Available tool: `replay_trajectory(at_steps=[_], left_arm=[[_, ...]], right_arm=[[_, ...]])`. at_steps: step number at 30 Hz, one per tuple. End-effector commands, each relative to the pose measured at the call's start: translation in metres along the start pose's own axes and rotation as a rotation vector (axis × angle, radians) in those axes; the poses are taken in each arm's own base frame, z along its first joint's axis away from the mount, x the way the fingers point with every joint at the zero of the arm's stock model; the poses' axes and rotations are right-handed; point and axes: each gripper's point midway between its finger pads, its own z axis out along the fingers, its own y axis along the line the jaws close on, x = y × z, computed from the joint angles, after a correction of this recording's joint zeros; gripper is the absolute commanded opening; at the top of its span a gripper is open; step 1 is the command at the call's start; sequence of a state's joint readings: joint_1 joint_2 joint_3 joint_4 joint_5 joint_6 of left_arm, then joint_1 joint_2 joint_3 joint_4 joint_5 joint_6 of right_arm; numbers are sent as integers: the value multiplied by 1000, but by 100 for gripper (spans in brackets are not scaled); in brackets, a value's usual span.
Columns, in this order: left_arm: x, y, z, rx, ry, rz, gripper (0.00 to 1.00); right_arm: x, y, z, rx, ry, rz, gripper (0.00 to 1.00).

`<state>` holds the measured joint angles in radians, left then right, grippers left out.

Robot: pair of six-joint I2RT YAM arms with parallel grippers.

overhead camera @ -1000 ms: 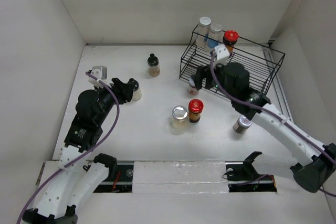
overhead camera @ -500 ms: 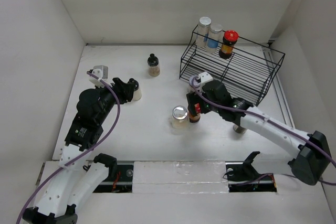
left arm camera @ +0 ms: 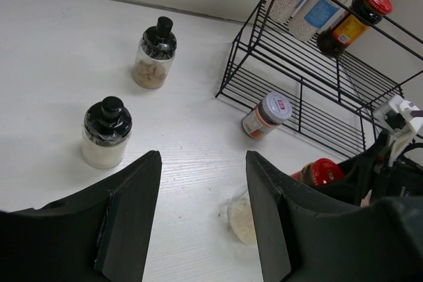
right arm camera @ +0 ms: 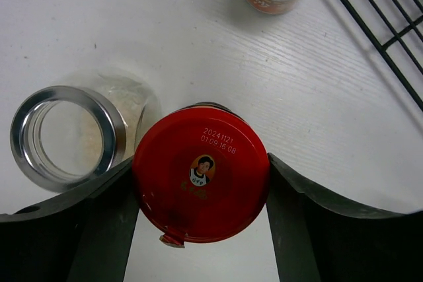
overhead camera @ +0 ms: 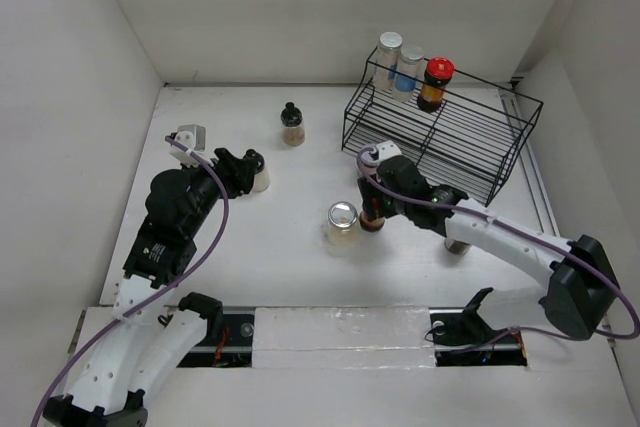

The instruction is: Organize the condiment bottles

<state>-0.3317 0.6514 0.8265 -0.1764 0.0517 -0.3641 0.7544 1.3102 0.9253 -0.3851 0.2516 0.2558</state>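
My right gripper (right arm camera: pixel 201 160) is open and straddles a dark bottle with a red cap (right arm camera: pixel 201 189) standing mid-table (overhead camera: pixel 372 219), its fingers close against the cap's sides. A clear jar with a silver rim (right arm camera: pixel 63 138) stands just left of it. My left gripper (left arm camera: pixel 203 163) is open and empty, with a white jar with a black cap (left arm camera: pixel 106 133) beyond it. A second black-capped jar (overhead camera: pixel 292 125) stands further back. A small silver-capped jar (left arm camera: pixel 266 115) lies by the rack. Two clear jars (overhead camera: pixel 388 47) and a red-capped bottle (overhead camera: pixel 436 77) stand on the rack's upper tier.
The black wire two-tier rack (overhead camera: pixel 470 137) stands at the back right. Another small jar (overhead camera: pixel 458 244) is half hidden under my right arm. White walls close in the table on the left, back and right.
My right gripper left the rack, swung left and came down over the red-capped bottle mid-table. The left arm has not moved.
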Motion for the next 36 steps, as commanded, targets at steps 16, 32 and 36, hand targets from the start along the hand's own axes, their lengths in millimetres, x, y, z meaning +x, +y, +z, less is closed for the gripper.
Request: replay_trajectory(at_steps=[16,32,36], left_arm=[[-11,-7,-4,37,-44,9,50],[-10,-8,-4,45,-40,9,50],[-10,-8,-4,45,-40,9,50]], right_arm=[[-289,-138,-202,207,-851,196,45],[-303,-266,-154,386,-726,262,44],[-292,-276,-141,406,-696,275,44]])
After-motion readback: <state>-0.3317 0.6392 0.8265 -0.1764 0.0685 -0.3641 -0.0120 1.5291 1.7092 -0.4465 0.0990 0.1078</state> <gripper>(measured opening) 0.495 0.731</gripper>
